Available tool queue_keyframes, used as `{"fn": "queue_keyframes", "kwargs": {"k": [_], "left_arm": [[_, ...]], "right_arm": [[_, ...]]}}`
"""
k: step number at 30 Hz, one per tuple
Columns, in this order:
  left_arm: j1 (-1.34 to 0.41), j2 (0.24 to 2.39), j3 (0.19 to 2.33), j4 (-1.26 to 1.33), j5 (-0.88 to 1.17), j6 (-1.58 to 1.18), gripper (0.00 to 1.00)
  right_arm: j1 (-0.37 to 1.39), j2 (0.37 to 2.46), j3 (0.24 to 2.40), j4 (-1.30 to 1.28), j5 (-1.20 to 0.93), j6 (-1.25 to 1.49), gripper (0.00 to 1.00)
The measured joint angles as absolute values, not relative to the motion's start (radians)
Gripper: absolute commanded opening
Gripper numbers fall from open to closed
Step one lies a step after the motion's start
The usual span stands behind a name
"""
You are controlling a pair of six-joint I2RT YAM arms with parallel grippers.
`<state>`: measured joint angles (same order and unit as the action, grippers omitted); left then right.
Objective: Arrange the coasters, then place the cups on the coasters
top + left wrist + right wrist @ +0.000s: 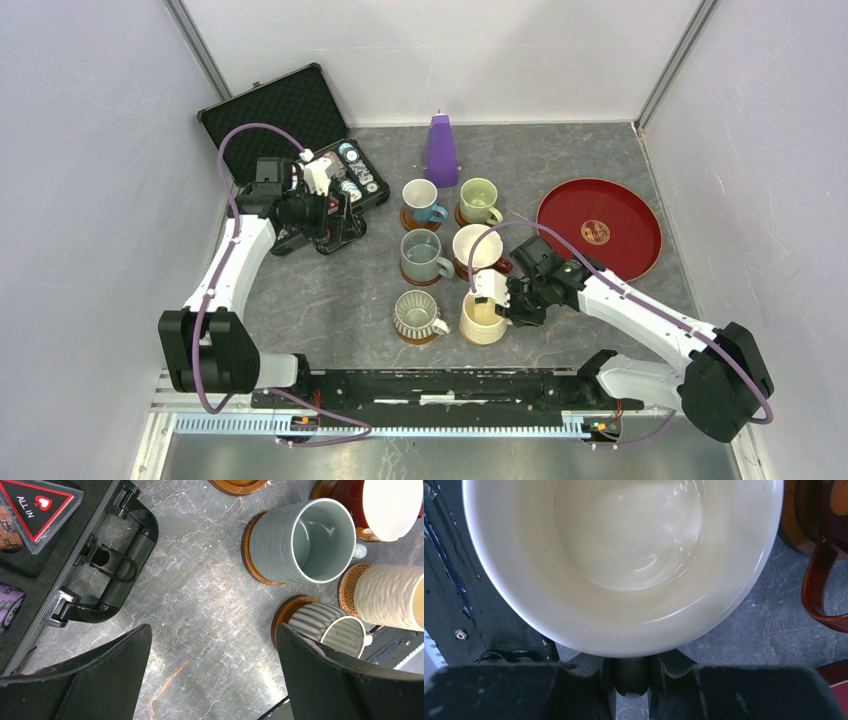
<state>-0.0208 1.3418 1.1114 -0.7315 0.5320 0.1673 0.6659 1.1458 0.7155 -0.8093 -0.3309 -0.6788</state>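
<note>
right gripper (pixel 504 307) pinched on the cream cup (pixel 480 322), near row, atop a woven coaster (pixel 347 586). left gripper (pixel 212 650) spread wide, far left.

Bright, even light; soft glare inside the cream cup (pixel 624 555) just ahead of the right gripper (pixel 631 680), whose fingers (pixel 549 695) blur dark.

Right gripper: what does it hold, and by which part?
The right gripper is shut on the cream yellow cup, at its side just under the rim, likely on the handle; the exact part is hidden.
</note>
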Motion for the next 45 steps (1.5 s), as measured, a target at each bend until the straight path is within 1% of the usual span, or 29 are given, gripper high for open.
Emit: {"fn": "queue_keyframes", "kwargs": {"k": [17,23,27,29,30,32,33,36,39,42,45], "left_arm": [[-0.021,1.347,1.111,-0.731,0.532,0.167,1.0],[-0.021,1.349,1.111,-0.731,0.532,0.167,1.0],[-0.021,1.35,1.111,-0.731,0.532,0.167,1.0],[-0.021,1.35,1.111,-0.731,0.532,0.167,1.0],[-0.021,1.35,1.111,-0.731,0.532,0.167,1.0],[-0.021,1.35,1.111,-0.731,0.532,0.167,1.0],[-0.021,1.35,1.111,-0.731,0.532,0.167,1.0],[-0.021,1.351,1.111,-0.731,0.532,0.167,1.0],[-0.021,1.351,1.111,-0.731,0.531,0.167,1.0],[-0.021,1.351,1.111,-0.731,0.531,0.167,1.0],[-0.021,1.351,1.111,-0.731,0.53,0.167,1.0]], "right_arm": [[0.666,1.154,0.689,-0.778,-0.337,-0.723,0.02],[0.666,1.161,0.682,-0.76,-0.337,-0.732,0.08],[0.666,1.161,0.676,-0.756,-0.337,-0.734,0.1],[0.666,1.162,0.676,-0.756,-0.337,-0.736,0.15],[0.666,1.162,0.674,-0.754,-0.337,-0.739,0.22],[0.666,1.163,0.672,-0.752,-0.337,-0.741,0.32],[0.666,1.163,0.671,-0.752,-0.337,-0.743,0.35],[0.666,1.163,0.67,-0.738,-0.352,-0.752,0.38],[0.666,1.163,0.67,-0.729,-0.362,-0.757,0.46],[0.666,1.163,0.67,-0.727,-0.366,-0.765,0.61],[0.666,1.163,0.671,-0.739,-0.366,-0.783,0.72]]}}
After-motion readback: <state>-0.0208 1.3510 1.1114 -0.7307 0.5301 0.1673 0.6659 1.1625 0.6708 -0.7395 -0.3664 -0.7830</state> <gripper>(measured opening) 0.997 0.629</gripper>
